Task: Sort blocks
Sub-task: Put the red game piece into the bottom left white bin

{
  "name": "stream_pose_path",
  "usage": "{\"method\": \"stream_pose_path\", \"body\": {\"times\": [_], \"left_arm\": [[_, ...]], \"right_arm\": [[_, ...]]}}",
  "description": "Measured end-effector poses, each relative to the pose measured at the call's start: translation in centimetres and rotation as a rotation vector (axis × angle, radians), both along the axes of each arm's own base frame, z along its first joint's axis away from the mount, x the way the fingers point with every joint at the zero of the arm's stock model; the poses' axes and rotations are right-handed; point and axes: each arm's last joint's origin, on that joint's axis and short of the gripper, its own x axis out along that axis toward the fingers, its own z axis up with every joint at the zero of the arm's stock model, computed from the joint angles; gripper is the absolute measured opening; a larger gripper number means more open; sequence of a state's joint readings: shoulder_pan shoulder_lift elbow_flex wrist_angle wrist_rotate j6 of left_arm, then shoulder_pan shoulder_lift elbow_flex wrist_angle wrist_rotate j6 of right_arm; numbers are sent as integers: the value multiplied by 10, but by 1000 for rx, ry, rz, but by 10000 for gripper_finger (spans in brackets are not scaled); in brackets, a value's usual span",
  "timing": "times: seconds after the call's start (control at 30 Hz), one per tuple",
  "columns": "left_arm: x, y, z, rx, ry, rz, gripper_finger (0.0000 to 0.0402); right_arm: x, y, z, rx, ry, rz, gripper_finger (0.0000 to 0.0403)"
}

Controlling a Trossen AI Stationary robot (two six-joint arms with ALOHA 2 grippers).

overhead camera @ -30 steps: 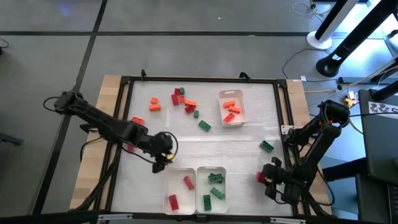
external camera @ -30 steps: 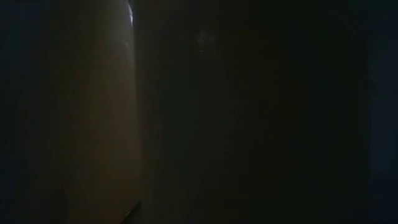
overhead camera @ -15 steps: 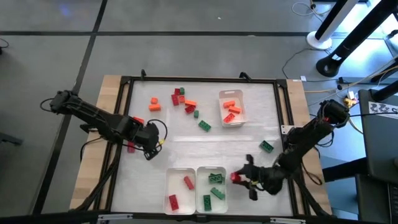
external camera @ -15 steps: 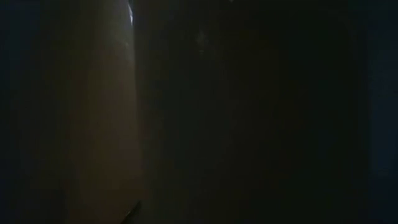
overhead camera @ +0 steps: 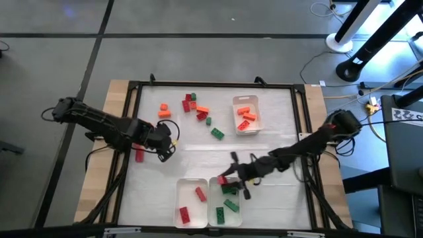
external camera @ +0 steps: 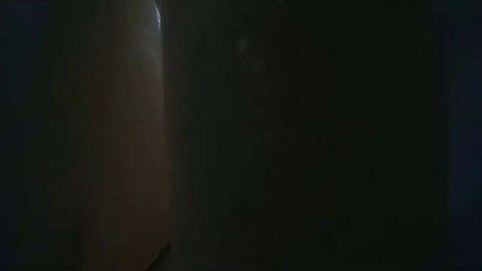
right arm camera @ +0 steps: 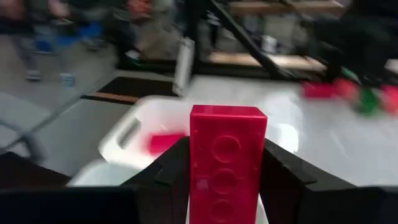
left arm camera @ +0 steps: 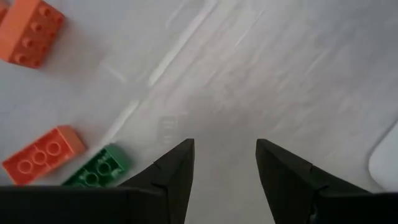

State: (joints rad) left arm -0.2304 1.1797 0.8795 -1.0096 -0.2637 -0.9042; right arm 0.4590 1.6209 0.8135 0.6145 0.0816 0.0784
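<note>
My right gripper [overhead camera: 226, 178] reaches in from the table's right and is shut on a red block [right arm camera: 227, 158] above the far end of the near middle tray [overhead camera: 232, 215]. That tray holds green blocks. Just to its left stands the near left tray [right arm camera: 134, 134], with red blocks in it. My left gripper [overhead camera: 169, 142] hangs open over bare table at the left, nothing between its fingers [left arm camera: 177, 165]. Loose blocks lie flat on the table: orange [overhead camera: 164, 110], red [overhead camera: 188, 102] and green [overhead camera: 217, 133] ones at the far middle. My right gripper pinches the red block by its two long sides [right arm camera: 194, 165] between its two fingers. The fingers come nearly level from the table's right and lie along the block. The block's free end sticks out past the fingertips, its hollow underside shows, and it is lifted clear.
A third tray [overhead camera: 255, 106] with orange blocks stands at the far right. A green block [overhead camera: 283, 155] lies at the right, a red one [overhead camera: 139, 156] and an orange one [overhead camera: 146, 129] by my left arm. A dark frame [overhead camera: 211, 84] rims the table. The low view is dark.
My right gripper has swept from the table's near right corner toward the left, risen, rolled and tipped up to nearly level, carrying the red block to above the near trays. My left gripper has drawn back from the near left tray toward the far edge and turned.
</note>
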Motion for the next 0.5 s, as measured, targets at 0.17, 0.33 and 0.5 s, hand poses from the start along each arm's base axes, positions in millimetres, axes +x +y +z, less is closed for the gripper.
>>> {"method": "stream_pose_path", "body": {"times": [0.17, 0.33, 0.5], "left_arm": [[1, 8, 0, 17, 11, -5, 162], [3, 17, 0, 33, 15, 0, 162], [3, 27, 0, 74, 18, 62, 162]], "right_arm": [[44, 17, 5, -40, -57, 230, 149], [83, 30, -1, -90, -33, 344, 155], [115, 32, -14, -138, 4, 339, 156]]}}
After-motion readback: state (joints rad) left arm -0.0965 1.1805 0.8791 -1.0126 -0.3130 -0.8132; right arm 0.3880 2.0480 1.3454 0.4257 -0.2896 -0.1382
